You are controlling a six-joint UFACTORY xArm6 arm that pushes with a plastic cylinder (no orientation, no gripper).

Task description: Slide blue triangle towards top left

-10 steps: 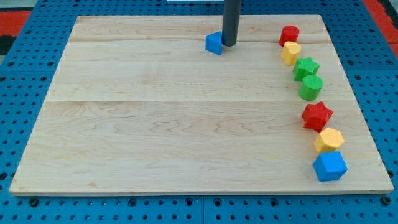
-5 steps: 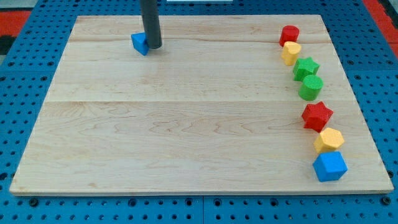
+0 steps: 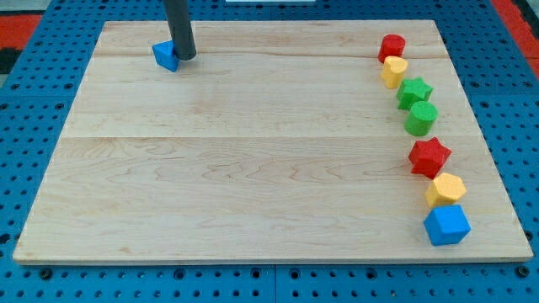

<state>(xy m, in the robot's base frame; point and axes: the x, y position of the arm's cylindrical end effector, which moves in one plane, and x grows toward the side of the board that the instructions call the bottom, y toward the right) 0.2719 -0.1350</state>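
- The blue triangle (image 3: 165,55) is found near the table's top-left corner, close to the top edge and a short way in from the left edge.
- My tip (image 3: 185,56) is set against the right side of the blue triangle, touching it or just beside it; the dark rod is seen rising straight out of the view's top.
- No pincer is carried by this arm, so neither a spread nor a pinching state can be told; only the rod is shown.
- The wooden table (image 3: 253,185) is laid on a blue pegboard (image 3: 25,126).
- Seven other blocks are ranged in a curved line along the table's right edge, well apart from the tip.
- Nearest the top-right corner a red cylinder (image 3: 392,46) is placed, with a yellow block (image 3: 393,71) touching it just below.
- A green star (image 3: 414,91) and a green cylinder (image 3: 421,118) are set next, close together.
- Further down a red star (image 3: 429,156) is seen, then a yellow hexagon (image 3: 445,190).
- A blue cube-like block (image 3: 446,225) is placed last, near the bottom-right corner, touching the yellow hexagon.
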